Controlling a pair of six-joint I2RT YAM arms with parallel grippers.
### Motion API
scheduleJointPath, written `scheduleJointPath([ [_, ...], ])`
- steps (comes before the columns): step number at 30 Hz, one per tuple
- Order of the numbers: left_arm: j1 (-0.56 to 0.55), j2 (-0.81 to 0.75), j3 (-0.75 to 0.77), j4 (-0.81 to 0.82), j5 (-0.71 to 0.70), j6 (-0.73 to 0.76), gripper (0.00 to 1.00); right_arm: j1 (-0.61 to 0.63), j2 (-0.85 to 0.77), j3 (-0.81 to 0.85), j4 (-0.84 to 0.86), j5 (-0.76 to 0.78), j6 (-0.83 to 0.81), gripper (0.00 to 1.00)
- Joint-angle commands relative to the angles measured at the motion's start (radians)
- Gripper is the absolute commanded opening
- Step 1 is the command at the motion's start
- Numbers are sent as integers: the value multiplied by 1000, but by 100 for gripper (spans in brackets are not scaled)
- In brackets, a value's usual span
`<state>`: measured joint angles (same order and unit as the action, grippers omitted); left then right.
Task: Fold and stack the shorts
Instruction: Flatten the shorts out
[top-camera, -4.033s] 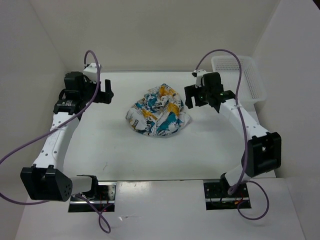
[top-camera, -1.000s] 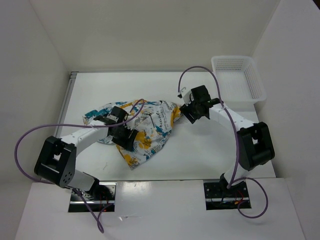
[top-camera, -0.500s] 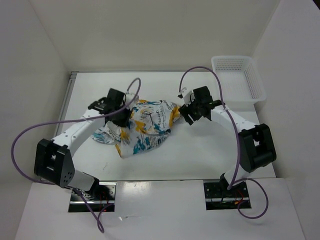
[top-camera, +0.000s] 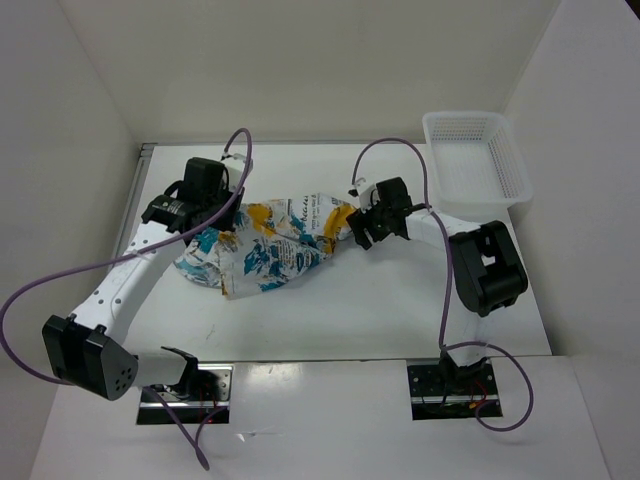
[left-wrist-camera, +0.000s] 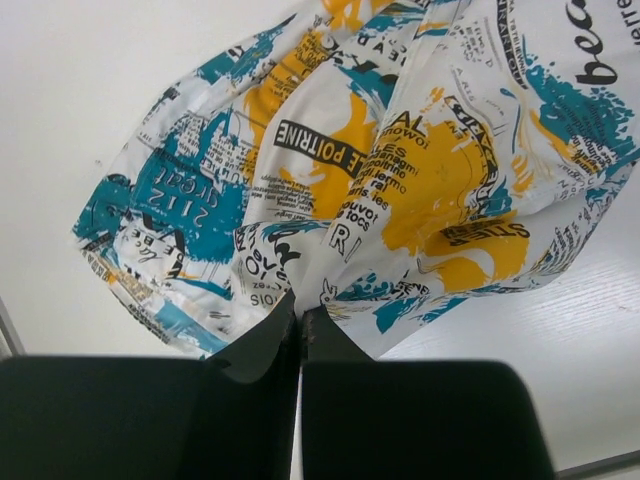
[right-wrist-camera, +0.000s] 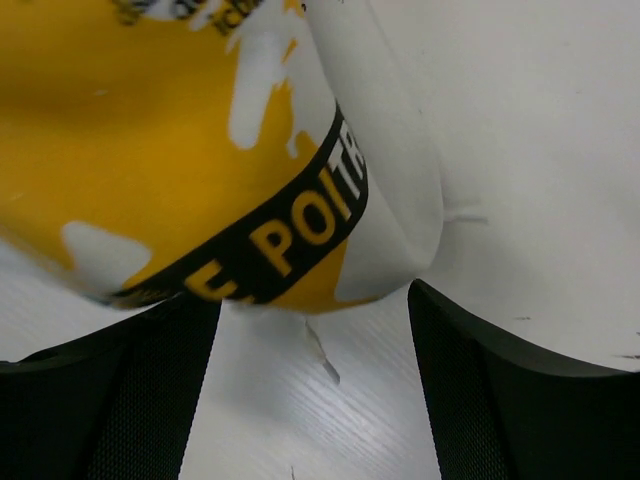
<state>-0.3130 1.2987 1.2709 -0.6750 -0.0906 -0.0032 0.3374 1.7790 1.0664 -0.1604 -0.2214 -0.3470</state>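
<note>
The shorts (left-wrist-camera: 400, 170) carry print. In the left wrist view, a black band near centre reads "LE POITRINE" in white, black letters "bea" run off at two o'clock, and a teal patch at nine o'clock shows "2112". In the right wrist view, a black band reads "E POIT" in yellow.

White walls (top-camera: 300, 70) closed me in on three sides. Beneath me lay a white table (top-camera: 380, 300), evenly lit, a white mesh basket (top-camera: 470, 165) at its far right corner.
</note>
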Motion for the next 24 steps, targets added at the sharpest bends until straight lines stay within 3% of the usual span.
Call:
scheduleJointPath([
  [1,-3,-4,2,-6,-40,3,0,-6,51,61,111,-4,55,79],
  [3,-3,-4,12,-6,-49,3,0,-6,97,82,111,16,81,74],
  [4,-3,-4,12,-6,-49,3,0,-6,109,83,111,28,92,61],
  [6,-3,-4,22,-6,-49,3,0,-6,129,106,101,44,108,59],
  [8,-3,-4,22,-6,-49,3,0,-6,129,115,101,53,108,64],
  [11,-3,-4,22,-6,-49,3,0,-6,106,115,76,53,99,87],
  [20,-3,-4,2,22,-49,3,0,17,149,171,73,73,66,87],
  [23,-3,-4,-7,22,-49,3,0,17,180,211,69,82,66,72],
  [24,-3,-4,-7,22,-49,3,0,17,191,237,58,73,66,58],
])
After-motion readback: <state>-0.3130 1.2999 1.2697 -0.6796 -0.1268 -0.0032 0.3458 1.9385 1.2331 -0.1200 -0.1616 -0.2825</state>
